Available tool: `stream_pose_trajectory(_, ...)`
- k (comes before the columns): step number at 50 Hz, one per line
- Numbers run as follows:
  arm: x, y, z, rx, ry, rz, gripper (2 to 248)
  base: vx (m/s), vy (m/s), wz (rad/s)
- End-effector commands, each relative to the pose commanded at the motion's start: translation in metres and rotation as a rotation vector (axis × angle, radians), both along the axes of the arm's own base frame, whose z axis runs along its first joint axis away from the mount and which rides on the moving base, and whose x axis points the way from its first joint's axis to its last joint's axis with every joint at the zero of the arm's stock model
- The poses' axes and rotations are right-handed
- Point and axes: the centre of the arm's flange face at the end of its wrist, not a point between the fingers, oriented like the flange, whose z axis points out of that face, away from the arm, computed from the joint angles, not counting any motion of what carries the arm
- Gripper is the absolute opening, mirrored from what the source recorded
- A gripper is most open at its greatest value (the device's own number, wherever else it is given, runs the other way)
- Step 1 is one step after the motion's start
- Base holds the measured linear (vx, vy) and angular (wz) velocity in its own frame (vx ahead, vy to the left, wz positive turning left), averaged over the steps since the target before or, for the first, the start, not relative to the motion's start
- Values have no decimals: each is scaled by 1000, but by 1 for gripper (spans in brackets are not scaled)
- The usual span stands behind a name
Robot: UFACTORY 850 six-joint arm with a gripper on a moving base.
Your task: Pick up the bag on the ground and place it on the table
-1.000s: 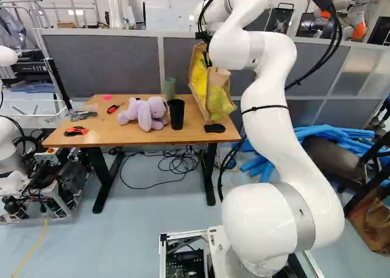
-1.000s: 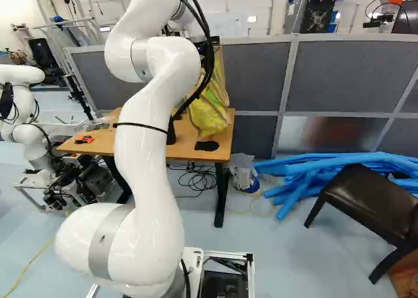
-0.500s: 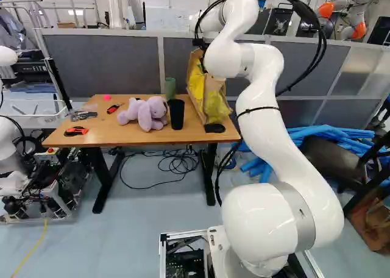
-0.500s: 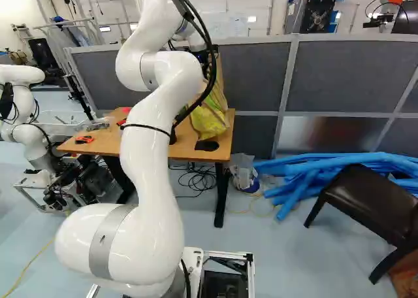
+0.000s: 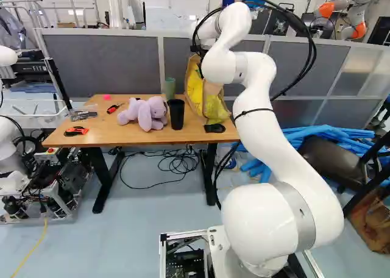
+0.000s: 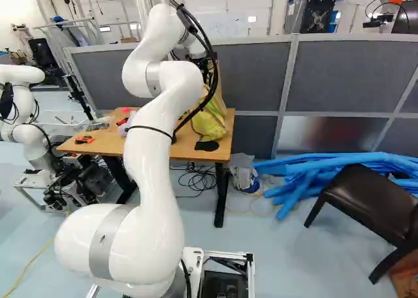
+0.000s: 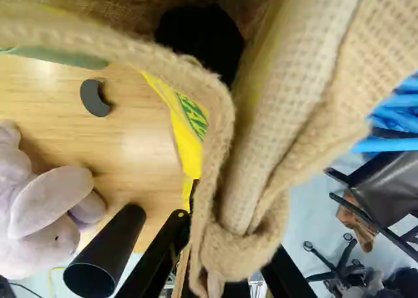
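Observation:
The gripper [image 5: 196,49] is above the upper edge of the burlap bag [image 5: 195,86] in the left base view, its fingertips hidden there. In the wrist view the gripper [image 7: 222,272] is shut on the folded, bunched rim of the bag [image 7: 313,82], fabric pinched between its two black fingers. The bag has yellow sides and gapes, with a dark inside. It is at the right end of the wooden table [image 5: 113,135], slightly tilted, its lower end at the tabletop; full contact cannot be told.
Beside the bag are a purple plush toy [image 5: 144,113], black cup [image 5: 176,113], green cup [image 5: 170,88] and flat black object [image 5: 214,128]. A grey partition [image 5: 103,64] stands behind. Blue tubes [image 6: 326,167] and a dark chair [image 6: 366,200] are at right; another robot [image 5: 12,150] is at left.
My arm has reached farther forward and lower, carrying the bag's gripped top down and slightly leftward in the left base view. The bag's lean has changed a little. The base has stayed put.

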Motion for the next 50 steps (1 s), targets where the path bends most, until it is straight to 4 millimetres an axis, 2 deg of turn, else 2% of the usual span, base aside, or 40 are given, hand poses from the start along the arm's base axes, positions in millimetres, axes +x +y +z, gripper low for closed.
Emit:
stream_pose_trajectory(13, 0, 0, -1, 0, 1, 0, 21, 0, 0, 0)
stream_pose_trajectory(14, 0, 0, -1, 0, 1, 0, 29, 0, 0, 0)
stream_pose_trajectory(19, 0, 0, -1, 0, 1, 0, 29, 0, 0, 0)
stream_pose_trajectory(20, 0, 0, -1, 0, 1, 0, 60, 0, 0, 0)
stream_pose_trajectory(24, 0, 0, -1, 0, 1, 0, 60, 0, 0, 0)
stream_pose_trajectory(25, 0, 0, -1, 0, 1, 0, 96, 0, 0, 0)
stream_pose_trajectory(29, 0, 0, -1, 0, 1, 0, 96, 0, 0, 0)
stream_pose_trajectory(30, 0, 0, -1, 0, 1, 0, 130, 0, 0, 0)
stream_pose_trajectory(35, 0, 0, -1, 0, 1, 0, 130, 0, 0, 0)
stream_pose_trajectory(36, 0, 0, -1, 0, 1, 0, 165, 0, 0, 0)
stream_pose_trajectory(40, 0, 0, 1, 0, -1, 0, 165, 0, 0, 0)
stream_pose_trajectory(41, -1, 0, 2, 0, -3, 0, 201, 0, 0, 0)
stream_pose_trajectory(45, -2, 0, 7, 0, -8, 0, 201, 0, 0, 0)
stream_pose_trajectory(46, -2, 0, 8, 0, -10, 0, 237, 0, 0, 0)
stream_pose_trajectory(50, -4, 0, 14, 0, -17, 0, 237, 0, 0, 0)
